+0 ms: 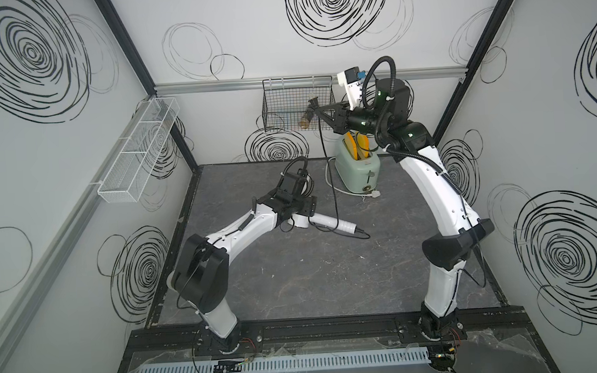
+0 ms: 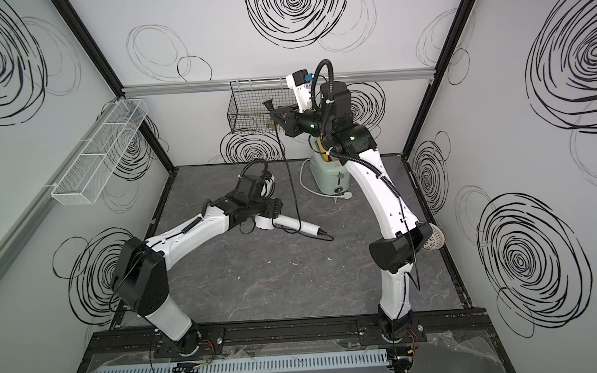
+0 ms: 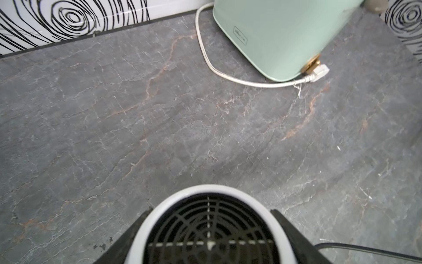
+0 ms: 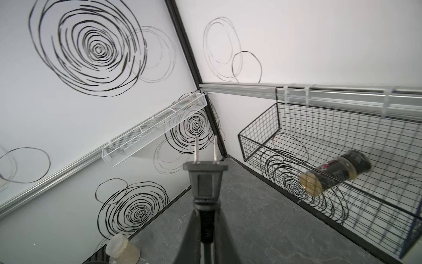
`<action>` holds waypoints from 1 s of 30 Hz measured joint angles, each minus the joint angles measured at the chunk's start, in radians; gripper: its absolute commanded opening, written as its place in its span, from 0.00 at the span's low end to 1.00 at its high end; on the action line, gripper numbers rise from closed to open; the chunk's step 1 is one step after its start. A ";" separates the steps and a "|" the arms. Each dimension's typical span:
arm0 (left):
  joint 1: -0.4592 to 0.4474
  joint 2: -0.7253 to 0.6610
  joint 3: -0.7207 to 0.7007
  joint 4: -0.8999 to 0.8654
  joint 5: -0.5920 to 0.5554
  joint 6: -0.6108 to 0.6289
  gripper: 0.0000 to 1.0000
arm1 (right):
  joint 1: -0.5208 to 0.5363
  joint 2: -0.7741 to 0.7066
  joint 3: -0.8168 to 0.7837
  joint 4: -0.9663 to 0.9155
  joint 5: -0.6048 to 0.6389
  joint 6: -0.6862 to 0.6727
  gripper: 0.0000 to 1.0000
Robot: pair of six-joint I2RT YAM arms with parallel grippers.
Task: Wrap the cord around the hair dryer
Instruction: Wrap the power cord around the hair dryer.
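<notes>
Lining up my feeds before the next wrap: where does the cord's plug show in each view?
In a top view: the plug is raised near the back, right of centre, before the black wire basket.
In a top view: mid-picture, at that basket's right part.
Left wrist: not in it.
Right wrist: centre, lower half, prongs pointing away.
Shared landmark: the basket, in every view but the left wrist's.

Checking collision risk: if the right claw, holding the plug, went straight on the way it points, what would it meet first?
The right claw would probably meet the black corner post near the white mesh tray; the wire basket lies aside. Depth unclear.
</notes>
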 measured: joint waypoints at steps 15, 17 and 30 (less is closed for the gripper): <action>0.117 -0.282 -0.129 0.056 0.573 0.077 0.00 | -0.058 -0.002 -0.586 0.071 0.140 -0.131 0.00; 0.172 -0.295 -0.129 0.097 0.637 0.044 0.00 | -0.058 -0.046 -0.704 0.101 0.158 -0.140 0.00; 0.385 -0.262 -0.138 0.357 0.620 -0.335 0.00 | -0.043 -0.275 -1.196 0.201 0.185 -0.151 0.00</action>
